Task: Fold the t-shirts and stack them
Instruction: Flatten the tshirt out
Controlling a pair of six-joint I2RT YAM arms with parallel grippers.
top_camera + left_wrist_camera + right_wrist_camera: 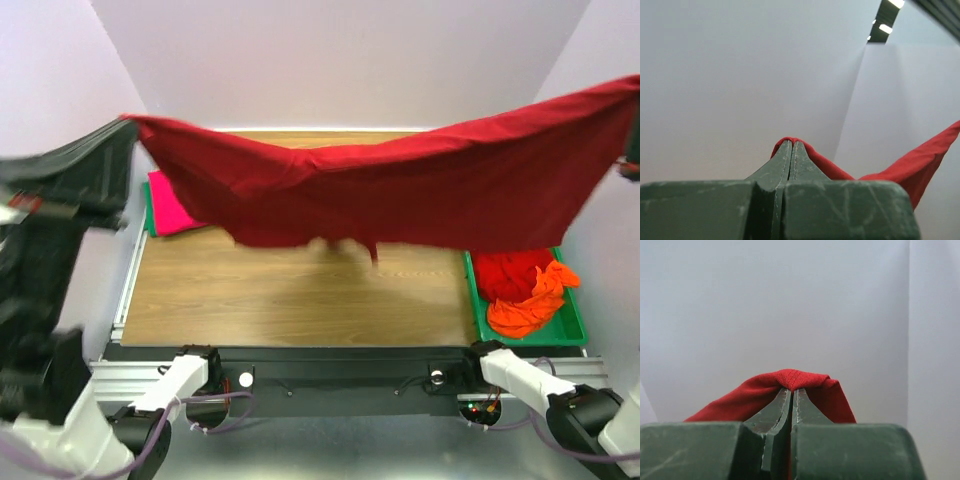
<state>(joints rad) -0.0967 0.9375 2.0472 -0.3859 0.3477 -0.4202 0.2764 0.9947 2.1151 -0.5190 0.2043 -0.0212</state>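
A dark red t-shirt (400,185) hangs stretched high above the table between both grippers. My left gripper (128,122) is shut on its left end; in the left wrist view (792,145) red cloth (925,160) wraps the fingertips. My right gripper (632,85) is shut on its right end at the frame edge; in the right wrist view (791,390) a stitched hem (800,377) folds over the fingertips. A bright pink t-shirt (175,210) lies folded at the table's left. Red (510,272) and orange (530,305) shirts lie crumpled at the right.
A green tray (575,335) at the table's right holds the crumpled shirts. A green edge (147,215) shows beside the pink shirt. The wooden table top (300,295) lies below the hanging shirt. White walls enclose the back and sides.
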